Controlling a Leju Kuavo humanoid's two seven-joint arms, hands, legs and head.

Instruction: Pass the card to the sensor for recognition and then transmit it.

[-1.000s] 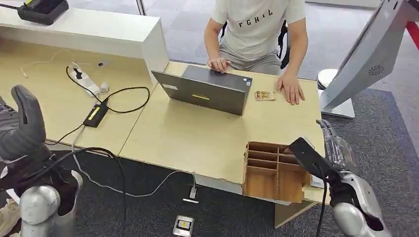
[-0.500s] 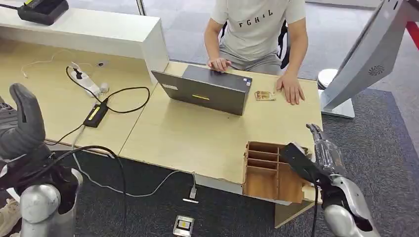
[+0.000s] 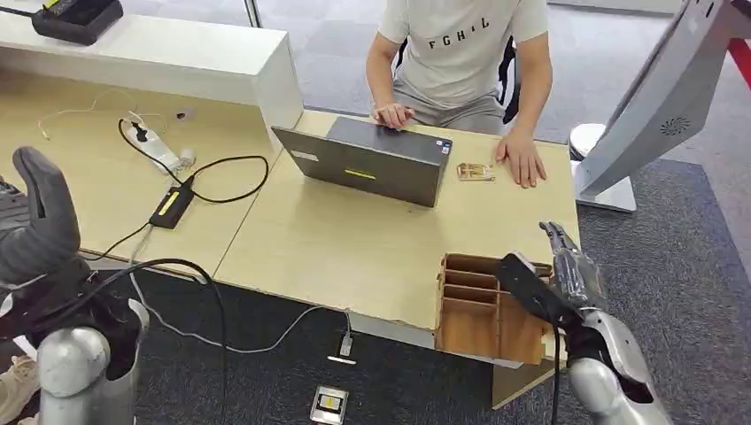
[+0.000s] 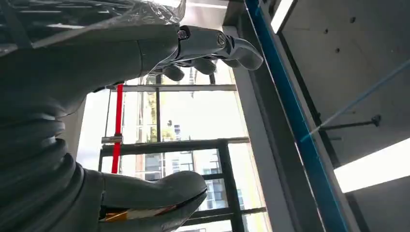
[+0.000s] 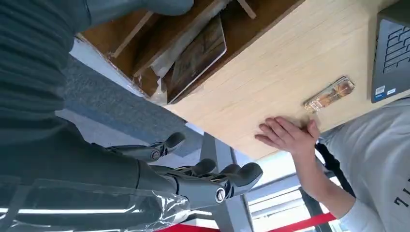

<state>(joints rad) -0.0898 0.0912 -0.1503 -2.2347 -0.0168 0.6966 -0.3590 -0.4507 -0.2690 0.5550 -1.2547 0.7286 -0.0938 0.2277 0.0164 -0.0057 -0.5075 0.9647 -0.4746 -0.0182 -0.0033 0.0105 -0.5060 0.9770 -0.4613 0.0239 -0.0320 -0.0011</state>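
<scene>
Looking down from the head view, a light wooden table (image 3: 354, 248) is seen with a wooden divided tray (image 3: 483, 310) at its near right edge. The right hand (image 3: 553, 274) is held over the right side of that tray, fingers spread and nothing grasped. The left hand (image 3: 40, 226) is raised at the near left, away from the table's things; its fingers are apart and nothing is seen in it. A grey laptop (image 3: 367, 159) stands at the far middle of the table, and a person (image 3: 460, 53) is seated behind it, with one hand by the laptop and the other flat on the table. A small card-like item (image 3: 476, 172) lies between the laptop and that flat hand; whether it is the task's card cannot be told. A black cable (image 3: 199, 181) and a white power strip (image 3: 155, 146) lie on the left part of the table.

From the left wrist view, the left hand (image 4: 145, 96) is seen released, thumb and fingers parted, against windows.

From the right wrist view, the right hand (image 5: 193, 174) is seen unclenched, holding nothing. A card (image 5: 196, 58) is seen lying in a compartment of the tray (image 5: 145, 34), beside the hand's thumb and untouched. The small item (image 5: 329, 94) lies just beside the person's hand (image 5: 287, 135).
</scene>
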